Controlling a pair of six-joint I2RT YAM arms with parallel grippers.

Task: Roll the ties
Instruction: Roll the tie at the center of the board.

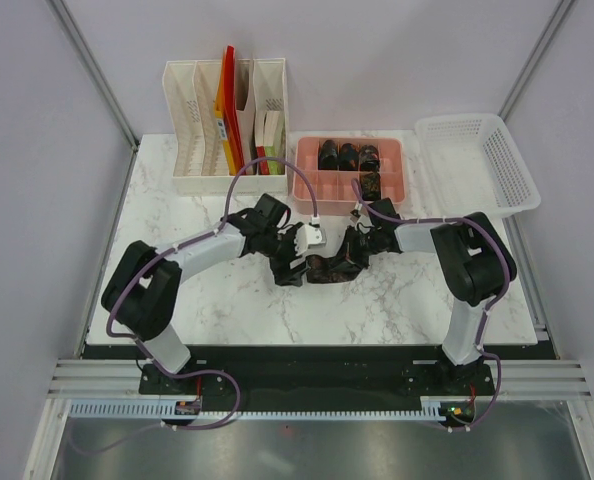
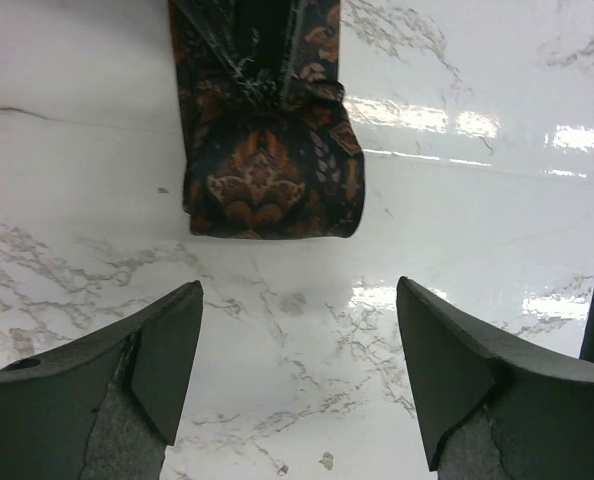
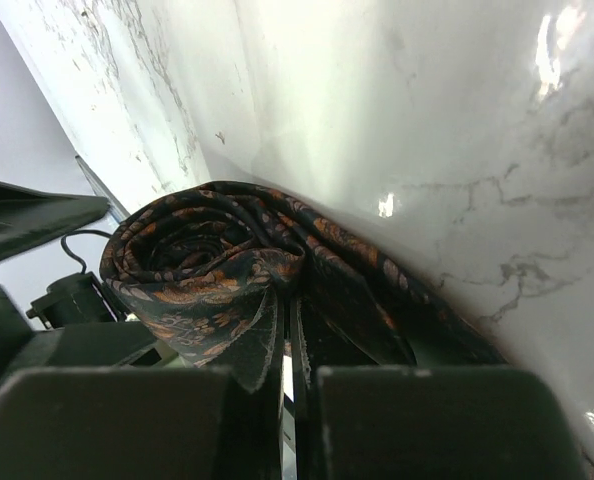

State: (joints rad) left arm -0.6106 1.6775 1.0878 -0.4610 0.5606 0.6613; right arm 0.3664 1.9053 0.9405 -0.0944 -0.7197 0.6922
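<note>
several rolled ties point(image 1: 347, 156) already sit in the pink tray point(image 1: 302, 190). one dark patterned tie point(image 3: 207, 260) lies on the glossy marble bench point(image 1: 407, 300), half coiled, its flat end loose. the right hand point(image 3: 289, 390) pinches its soft woven fabric; the left hand point(image 2: 297, 300) stands wide and empty, just before the coiled end.

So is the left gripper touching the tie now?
Apart. In the left wrist view the left gripper is open, and a strip of bare table lies between its fingertips and the end of the tie.
</note>
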